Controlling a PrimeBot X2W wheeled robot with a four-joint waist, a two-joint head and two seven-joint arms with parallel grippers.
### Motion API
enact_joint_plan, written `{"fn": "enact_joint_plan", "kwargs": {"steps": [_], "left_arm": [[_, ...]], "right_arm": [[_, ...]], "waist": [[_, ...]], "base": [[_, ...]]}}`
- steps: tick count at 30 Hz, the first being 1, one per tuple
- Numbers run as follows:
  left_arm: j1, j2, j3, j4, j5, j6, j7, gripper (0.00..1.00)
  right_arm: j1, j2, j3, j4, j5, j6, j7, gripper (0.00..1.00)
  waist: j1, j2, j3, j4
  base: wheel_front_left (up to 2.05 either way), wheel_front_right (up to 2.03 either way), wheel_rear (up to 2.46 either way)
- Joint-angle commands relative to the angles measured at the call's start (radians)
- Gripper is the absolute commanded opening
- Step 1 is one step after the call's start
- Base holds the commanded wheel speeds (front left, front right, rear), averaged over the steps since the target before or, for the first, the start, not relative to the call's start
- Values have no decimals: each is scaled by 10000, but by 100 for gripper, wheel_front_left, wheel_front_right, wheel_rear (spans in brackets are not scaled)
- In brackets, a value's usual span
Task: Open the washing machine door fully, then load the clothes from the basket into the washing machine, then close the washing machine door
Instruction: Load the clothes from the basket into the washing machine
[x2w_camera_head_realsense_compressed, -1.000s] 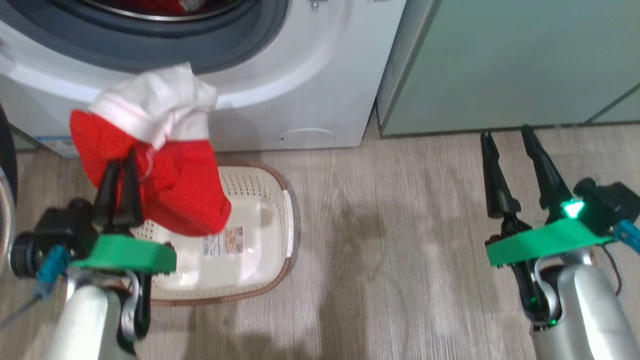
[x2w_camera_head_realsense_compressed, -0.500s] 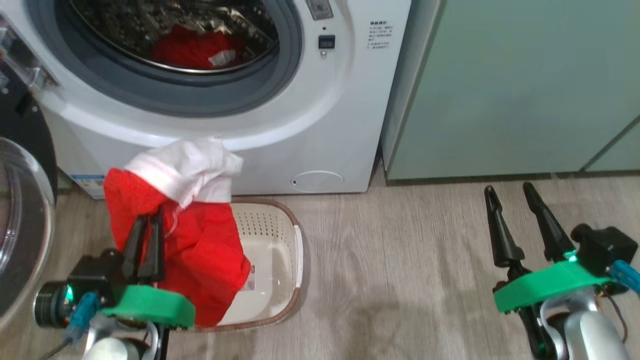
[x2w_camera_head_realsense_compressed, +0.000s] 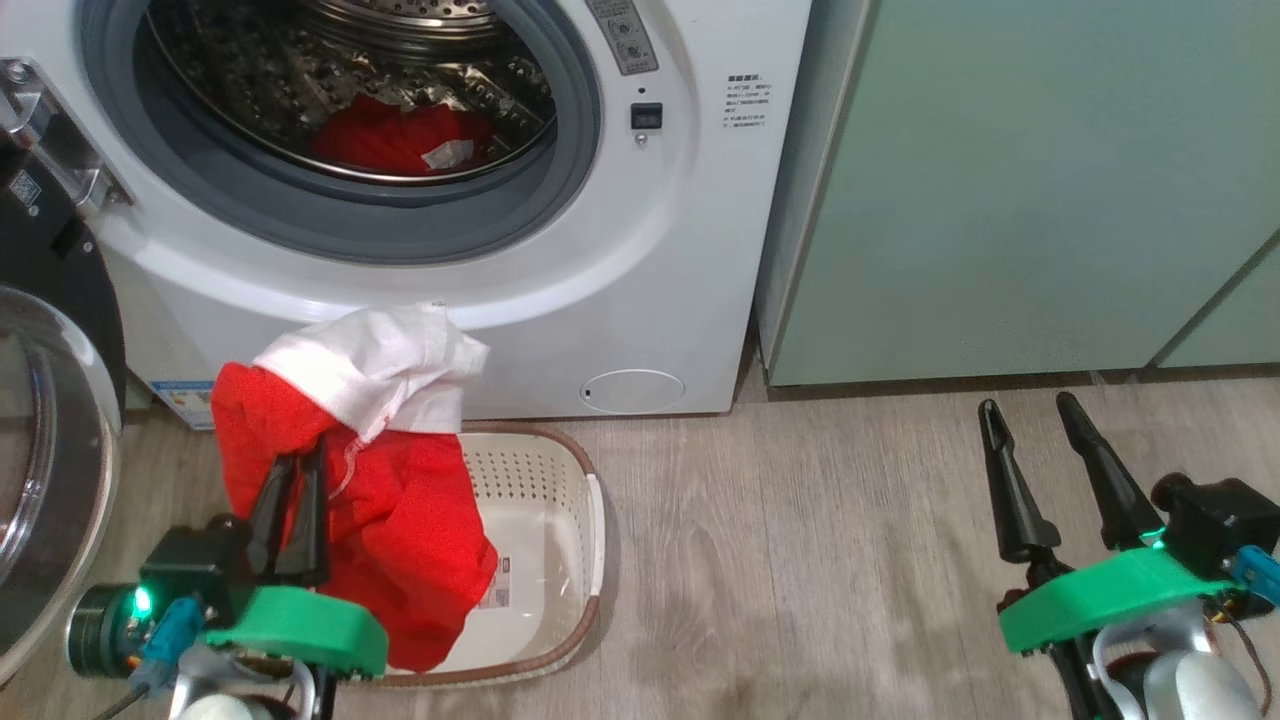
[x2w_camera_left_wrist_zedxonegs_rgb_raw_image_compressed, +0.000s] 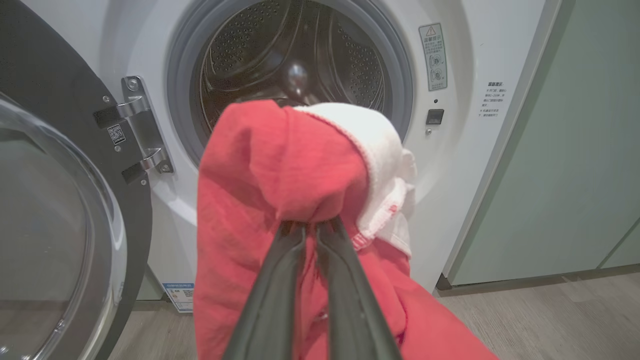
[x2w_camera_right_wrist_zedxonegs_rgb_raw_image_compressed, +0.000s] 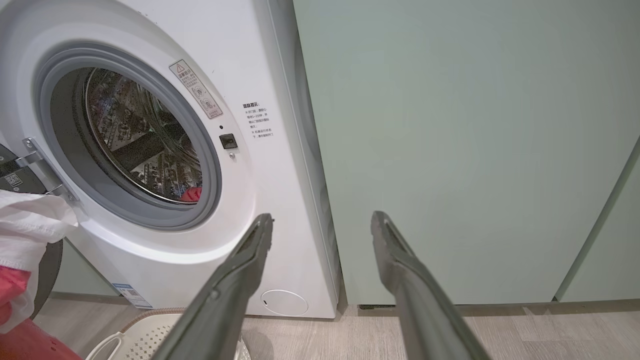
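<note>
One washing machine (x2w_camera_head_realsense_compressed: 640, 300), door (x2w_camera_head_realsense_compressed: 60, 290) open at left; one basket (x2w_camera_head_realsense_compressed: 560, 490), lower centre. Two garments: drum garment (x2w_camera_head_realsense_compressed: 400, 140), upper centre; clothes (x2w_camera_head_realsense_compressed: 400, 520) over basket, pinched between closed left fingers (x2w_camera_head_realsense_compressed: 272, 510). Right fingers (x2w_camera_head_realsense_compressed: 1010, 490) wide apart, empty.

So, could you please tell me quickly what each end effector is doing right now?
Left end effector: closed, holding the red and white clothes.
Right end effector: open, holding nothing.
</note>
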Motion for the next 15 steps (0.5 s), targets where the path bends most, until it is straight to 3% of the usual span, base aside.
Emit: {"fn": "enact_joint_plan", "kwargs": {"steps": [1,15], "left_arm": [[-278,239,443,-432,14,62,-5,0],[-398,232,402,-319,-104,128,-4,0]], "right_arm": [[-228,-22,219,-414,-74,0,-3,100],[-368,-22,233,-471,-106,0,-42,100]], "waist": [[1,0,32,-20],[1,0,205,108]], "base": [[0,0,0],[0,0,0]]}}
